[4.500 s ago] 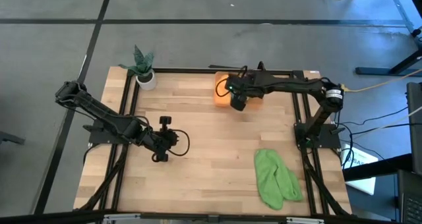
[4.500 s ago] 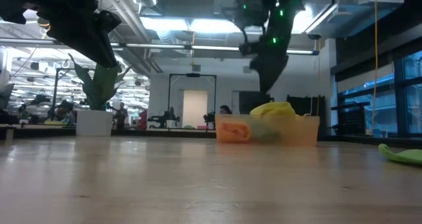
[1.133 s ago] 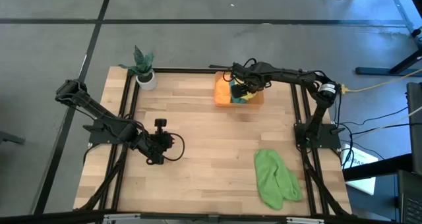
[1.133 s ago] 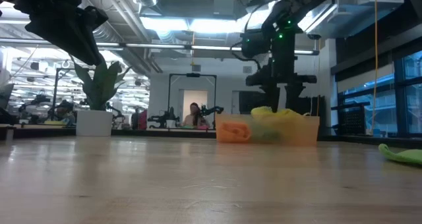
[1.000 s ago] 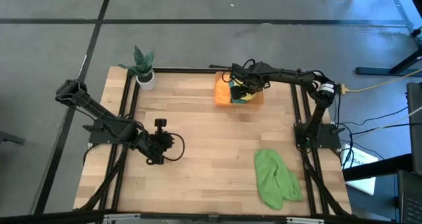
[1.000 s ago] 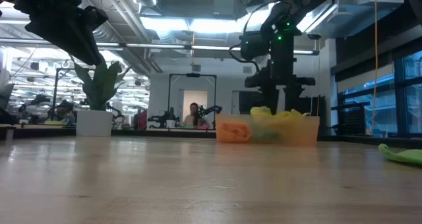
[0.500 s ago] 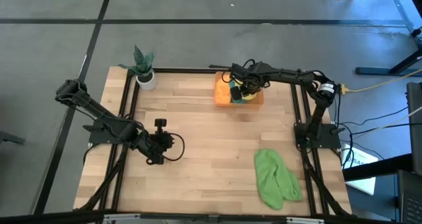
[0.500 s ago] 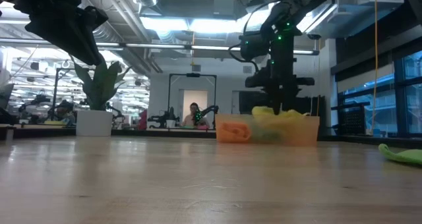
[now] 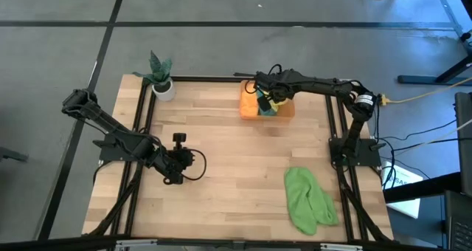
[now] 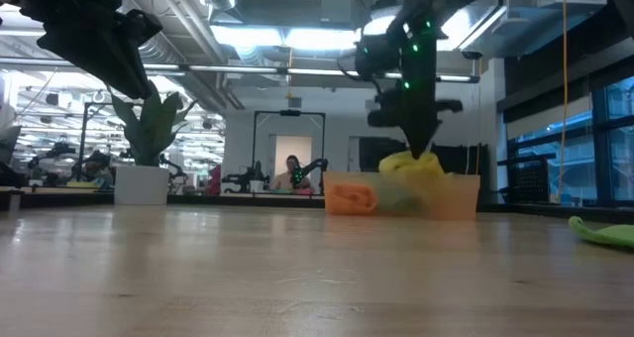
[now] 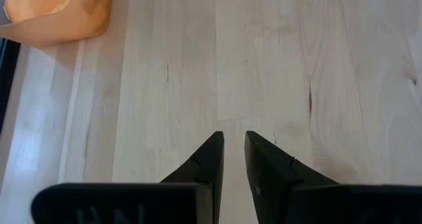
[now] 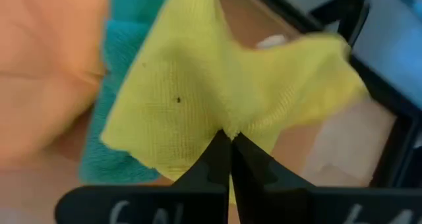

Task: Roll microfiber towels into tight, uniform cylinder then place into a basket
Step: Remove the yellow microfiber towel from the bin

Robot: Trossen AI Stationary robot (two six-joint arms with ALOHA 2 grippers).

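Note:
The orange basket (image 9: 289, 112) stands at the table's far edge and holds an orange towel (image 12: 46, 66), a teal towel (image 12: 125, 49) and a yellow towel (image 12: 198, 92). My right gripper (image 12: 229, 137) is over the basket, shut on the yellow towel (image 10: 416, 168). A light green towel (image 9: 308, 199) lies crumpled on the table near the front right. My left gripper (image 11: 233, 137) hovers over bare wood at the table's left (image 9: 181, 162), its fingers a narrow gap apart with nothing between them. My right gripper pinches a bunched fold of the yellow towel (image 12: 221, 125) between its two fingertips, coming from above and pointing down. The pinched part is drawn up into a peak above the basket's rim (image 10: 414, 161). The rest of the towel lies slack in the basket on the teal towel.
A white pot with a green plant (image 9: 162, 85) stands at the far left corner. Black frame rails (image 9: 335, 125) run along the table's sides. Bare wood lies between the basket and the green towel (image 10: 604, 233).
My right gripper stood open over the basket with its fingers on either side of the yellow towel. It has shut on the towel, drawing the pinched part up into a peak.

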